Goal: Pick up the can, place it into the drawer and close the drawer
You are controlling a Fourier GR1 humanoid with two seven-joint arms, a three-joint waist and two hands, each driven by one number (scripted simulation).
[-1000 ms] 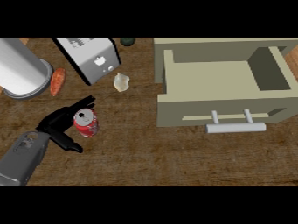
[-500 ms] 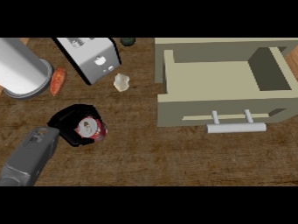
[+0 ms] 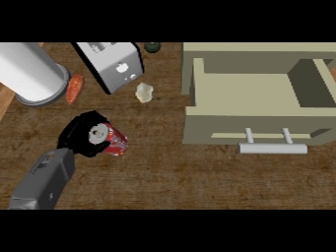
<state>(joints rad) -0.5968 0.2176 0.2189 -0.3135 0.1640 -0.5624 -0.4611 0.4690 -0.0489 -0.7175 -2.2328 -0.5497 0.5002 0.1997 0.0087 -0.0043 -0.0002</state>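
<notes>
Head view shows you the wooden counter, with the open drawer at the right, its handle facing you. A white cylinder and toaster sit upper left. Your left hand curls around the red can, tilted, well left of the drawer.
</notes>
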